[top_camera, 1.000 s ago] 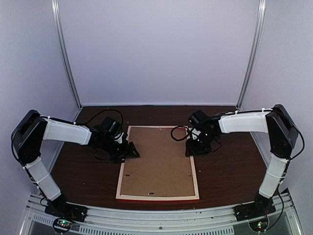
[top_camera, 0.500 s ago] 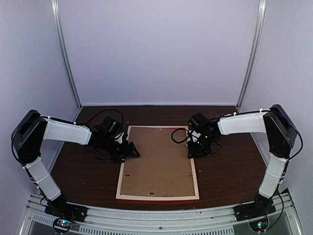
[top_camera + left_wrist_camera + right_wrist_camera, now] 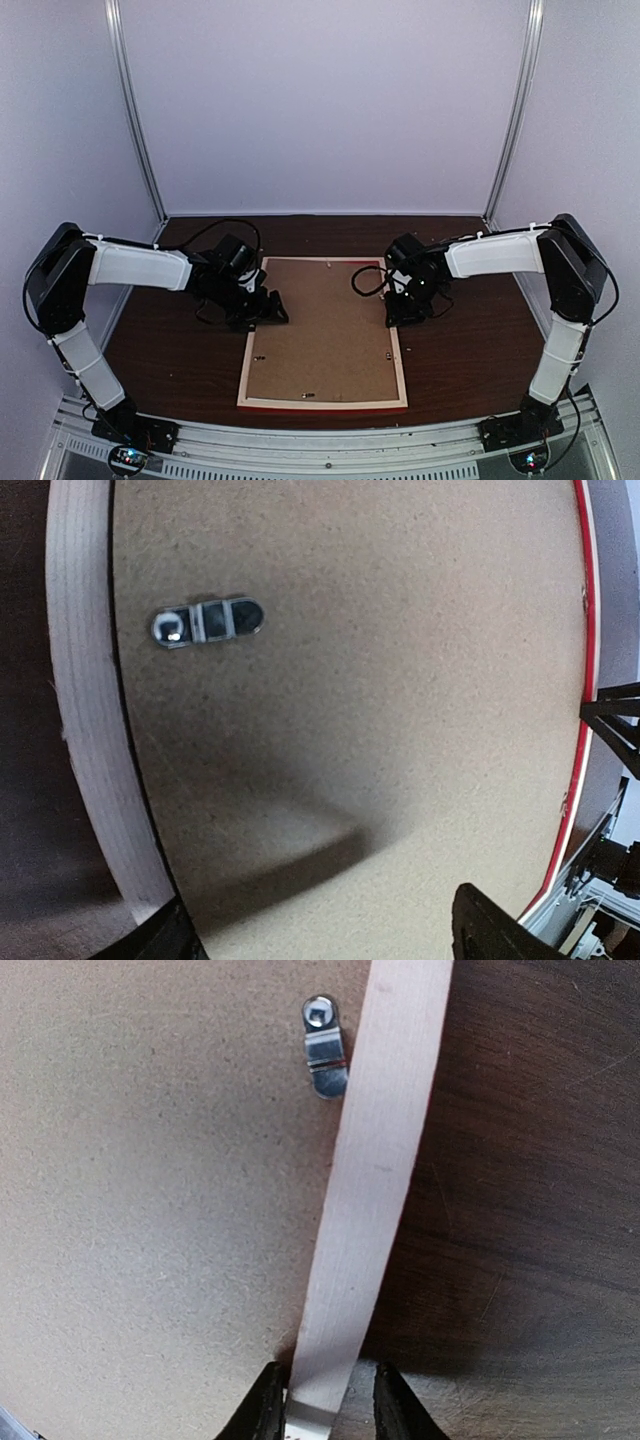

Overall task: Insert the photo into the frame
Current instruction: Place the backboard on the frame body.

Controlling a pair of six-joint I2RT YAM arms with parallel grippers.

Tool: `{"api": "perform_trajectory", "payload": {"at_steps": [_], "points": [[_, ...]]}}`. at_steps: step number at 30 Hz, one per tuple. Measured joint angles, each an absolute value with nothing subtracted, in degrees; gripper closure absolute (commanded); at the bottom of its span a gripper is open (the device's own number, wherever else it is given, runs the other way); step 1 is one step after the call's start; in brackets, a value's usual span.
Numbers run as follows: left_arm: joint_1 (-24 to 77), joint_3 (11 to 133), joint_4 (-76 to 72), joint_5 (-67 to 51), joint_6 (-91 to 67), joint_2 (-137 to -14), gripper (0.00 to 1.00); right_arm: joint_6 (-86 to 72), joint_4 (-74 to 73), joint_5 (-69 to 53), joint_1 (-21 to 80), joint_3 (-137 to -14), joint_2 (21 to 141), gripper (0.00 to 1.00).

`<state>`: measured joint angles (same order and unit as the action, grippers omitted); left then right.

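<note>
Red-edged pale frame [image 3: 322, 404]; speckled brown backing board [image 3: 322, 325]

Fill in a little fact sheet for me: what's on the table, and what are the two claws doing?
Frame: lies face down on the table, brown backing board in it
Photo: not in sight
Left gripper: open, over the frame's left side
Right gripper: part open, fingers astride the frame's right rail
Clip: metal, on the board beside that rail

Enclosure from above: a dark brown wood-grain table [image 3: 470, 350] is bounded by a plain pale lilac back wall [image 3: 330, 100] and matching side walls [image 3: 50, 120]. Metal uprights [image 3: 135, 110] stand at the rear corners. A ribbed aluminium rail [image 3: 330, 445] runs along the near edge. Lighting is even and diffuse.
</note>
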<state>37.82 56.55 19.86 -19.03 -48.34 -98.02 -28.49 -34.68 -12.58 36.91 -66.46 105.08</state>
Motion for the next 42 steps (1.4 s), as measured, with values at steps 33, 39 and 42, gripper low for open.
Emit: {"api": "perform_trajectory", "payload": {"at_steps": [33, 39, 42], "points": [[38.41, 59.44, 30.2, -10.63, -44.05, -95.83, 0.1, -28.47, -34.68, -12.56, 36.91, -66.43, 105.08, 0.7], [38.41, 61.65, 32.32, -6.48, -40.84, -96.9, 0.16, -28.69, -34.06, -12.58, 36.91, -66.08, 104.99, 0.76], [38.41, 62.87, 33.58, -4.29, -38.85, -98.3, 0.22, -28.75, -33.54, -12.6, 36.99, -65.67, 104.66, 0.79]]}}
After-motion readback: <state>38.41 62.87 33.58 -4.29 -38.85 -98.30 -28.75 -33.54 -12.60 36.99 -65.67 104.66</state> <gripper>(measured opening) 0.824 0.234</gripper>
